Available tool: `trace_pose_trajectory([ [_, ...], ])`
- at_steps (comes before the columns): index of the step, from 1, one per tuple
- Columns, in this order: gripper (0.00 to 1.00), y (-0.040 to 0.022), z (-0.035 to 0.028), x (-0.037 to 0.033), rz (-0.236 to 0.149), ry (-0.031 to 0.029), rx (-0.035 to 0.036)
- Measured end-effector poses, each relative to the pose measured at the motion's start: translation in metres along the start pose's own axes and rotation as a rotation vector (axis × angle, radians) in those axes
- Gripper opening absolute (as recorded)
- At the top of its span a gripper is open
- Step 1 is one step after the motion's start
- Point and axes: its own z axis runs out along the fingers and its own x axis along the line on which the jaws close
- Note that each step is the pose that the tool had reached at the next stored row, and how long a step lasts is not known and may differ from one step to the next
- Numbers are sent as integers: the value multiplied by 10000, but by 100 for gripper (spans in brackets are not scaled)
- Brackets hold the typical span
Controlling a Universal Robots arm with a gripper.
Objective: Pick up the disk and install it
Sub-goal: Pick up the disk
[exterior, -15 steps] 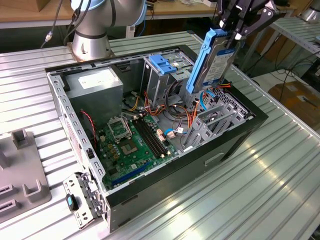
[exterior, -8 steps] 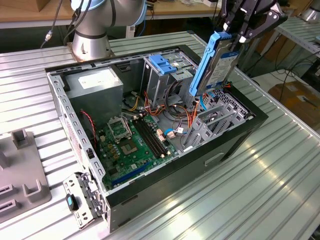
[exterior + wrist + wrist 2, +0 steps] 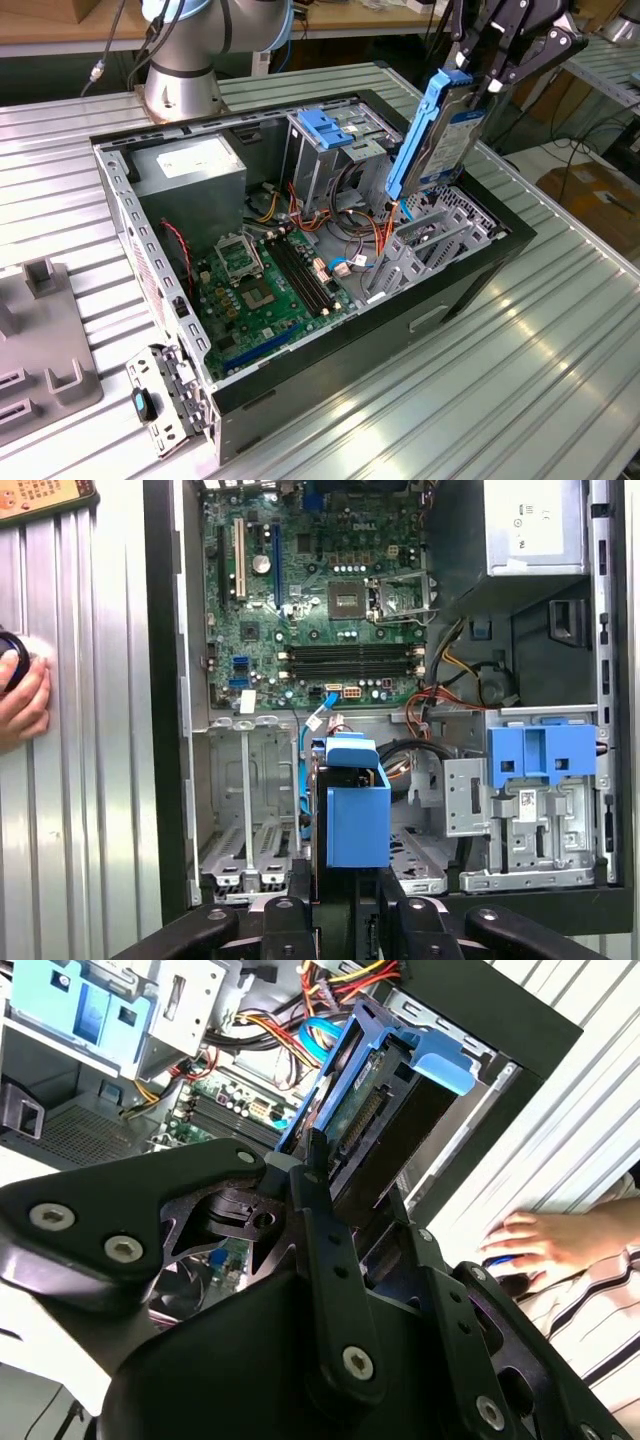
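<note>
The black linkage gripper (image 3: 478,80) was clamped on the upper end of the disk (image 3: 435,140) — a flat rectangular silver-grey metal hard drive in a bright blue plastic carrier rail. One black finger (image 3: 312,1155) pressed on each broad face, as the second wrist view showed, with the jaws parted no wider than the drive's thickness. The disk hung on end beneath the gripper. Its long axis was near upright but tilted, and the lower end pointed down into the open black and grey desktop computer case (image 3: 120,200).

Directly below the gripper stood the grey sheet-metal drive cage (image 3: 430,250), its slots bare in the first wrist view. The disk's lower end was just above it; whether the two touched could not be told. Beyond the gripper, inside the case, lay a green motherboard (image 3: 320,600) and a silver power supply box (image 3: 535,525). A taller grey cage topped by a fixed blue plastic bracket (image 3: 545,755) stood beside the held disk. Outside the case, well apart from the gripper, a person's hand (image 3: 20,695) rested on the ribbed metal table (image 3: 540,380).
</note>
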Motion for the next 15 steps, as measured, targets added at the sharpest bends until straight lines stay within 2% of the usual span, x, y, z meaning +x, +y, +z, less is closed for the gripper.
trace_pose_trajectory([
  [15, 35, -3, 0, 56, 0, 7, 0],
])
